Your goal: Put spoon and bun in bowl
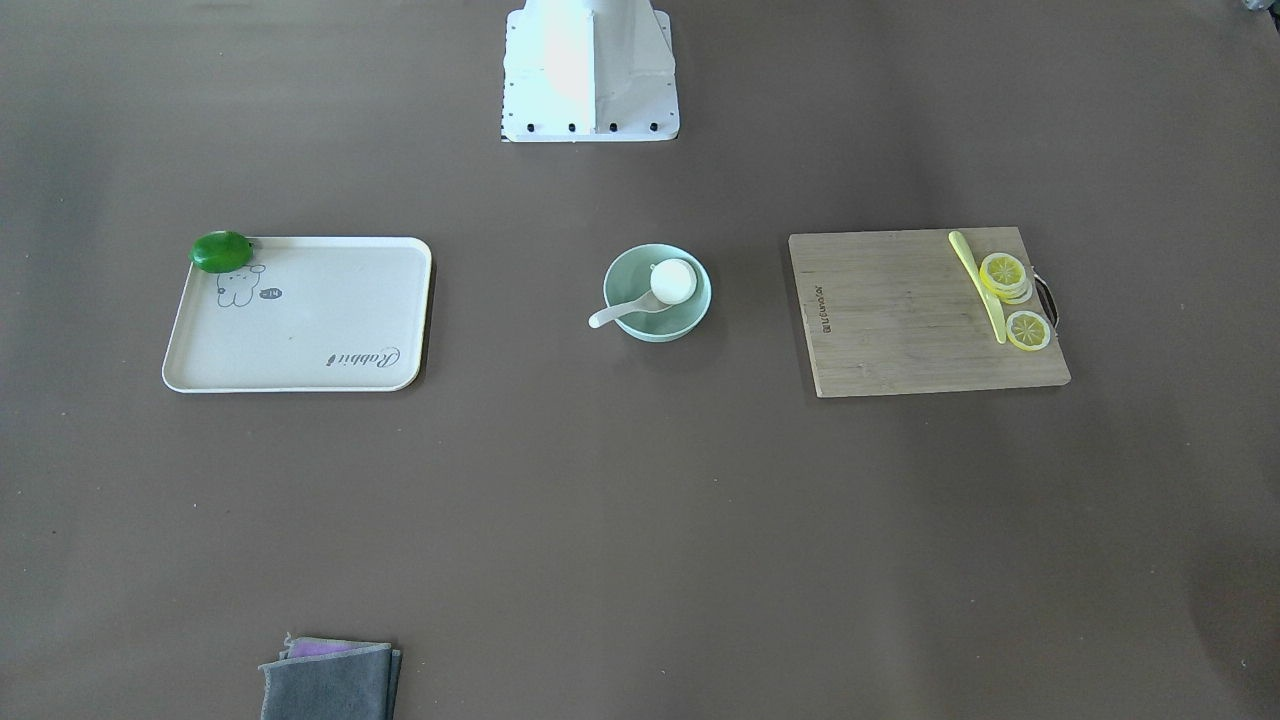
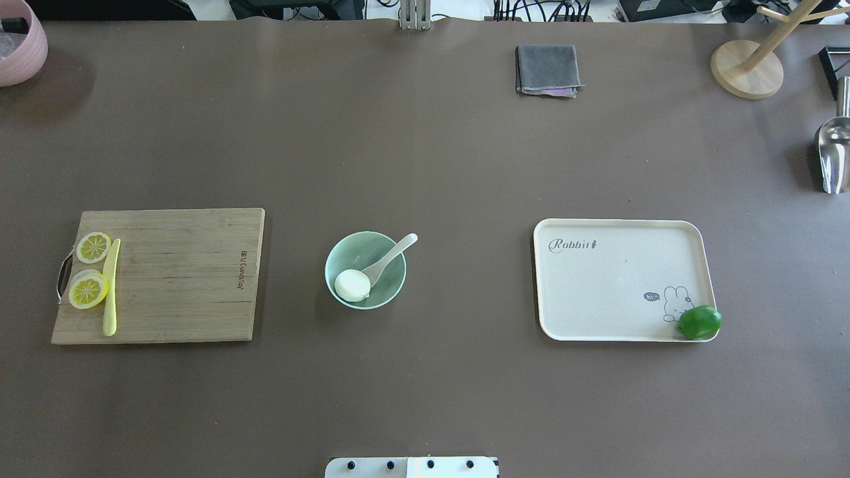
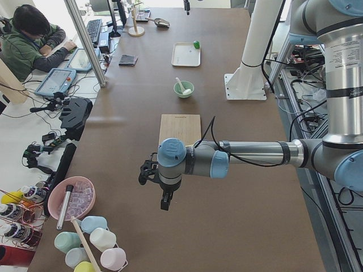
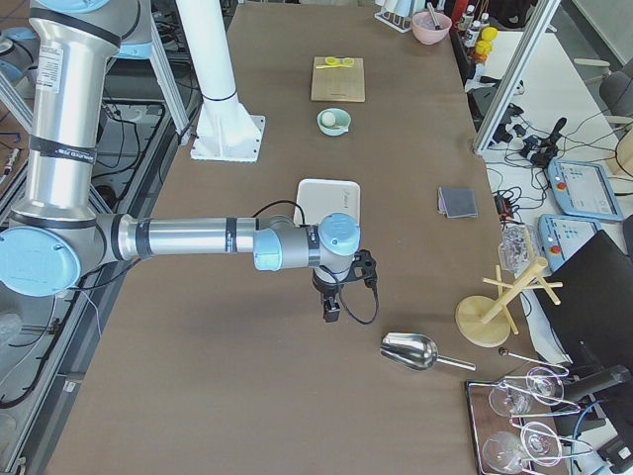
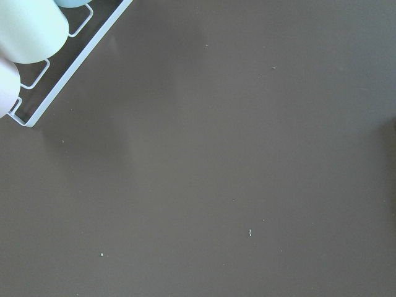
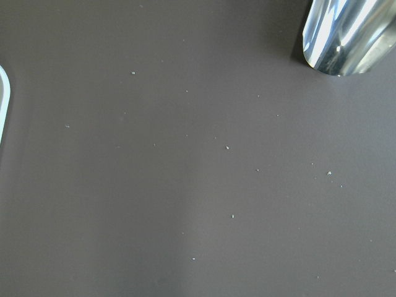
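Note:
The pale mint-green bowl [image 1: 625, 270] stands at the table's middle; it also shows in the overhead view [image 2: 362, 242]. The white bun [image 1: 673, 280] [image 2: 352, 285] lies inside it. The white spoon [image 1: 622, 312] [image 2: 392, 255] rests with its scoop in the bowl and its handle over the rim. My left gripper [image 3: 164, 201] hangs over bare table far from the bowl, near the table's left end. My right gripper [image 4: 331, 312] hangs over bare table beyond the tray, near the right end. Both show only in side views, so I cannot tell whether they are open or shut.
A wooden cutting board [image 2: 172, 275] holds lemon slices [image 2: 88, 289] and a long yellow utensil [image 2: 110, 287]. A cream tray [image 2: 617, 279] carries a green fruit [image 2: 698, 322]. A grey cloth [image 2: 546, 69], a metal scoop [image 2: 833, 156] and a wooden stand [image 2: 747, 70] lie at the far side.

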{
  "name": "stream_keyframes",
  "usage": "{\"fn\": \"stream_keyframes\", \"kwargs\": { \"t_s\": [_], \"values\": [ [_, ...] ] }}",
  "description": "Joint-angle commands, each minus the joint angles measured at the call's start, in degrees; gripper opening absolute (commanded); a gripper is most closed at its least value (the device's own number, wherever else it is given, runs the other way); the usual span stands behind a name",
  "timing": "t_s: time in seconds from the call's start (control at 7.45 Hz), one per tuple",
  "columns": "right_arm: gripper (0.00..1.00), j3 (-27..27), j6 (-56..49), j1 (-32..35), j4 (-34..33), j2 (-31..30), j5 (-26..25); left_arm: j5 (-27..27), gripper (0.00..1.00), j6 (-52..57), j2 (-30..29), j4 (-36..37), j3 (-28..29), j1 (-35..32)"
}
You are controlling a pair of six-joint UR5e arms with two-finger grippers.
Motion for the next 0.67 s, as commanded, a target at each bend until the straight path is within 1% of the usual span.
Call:
{"fn": "stream_keyframes", "kwargs": {
  "t_s": [0.0,0.54],
  "values": [
    [1.00,0.0,0.1,-0.5,0.0,0.0,0.0,0.0,0.99,0.0,0.0,0.0,0.0,0.0],
    [1.00,0.0,0.0,-1.0,0.1,0.1,-0.1,0.0,0.99,0.0,0.0,0.0,0.0,0.1]
  ]
}}
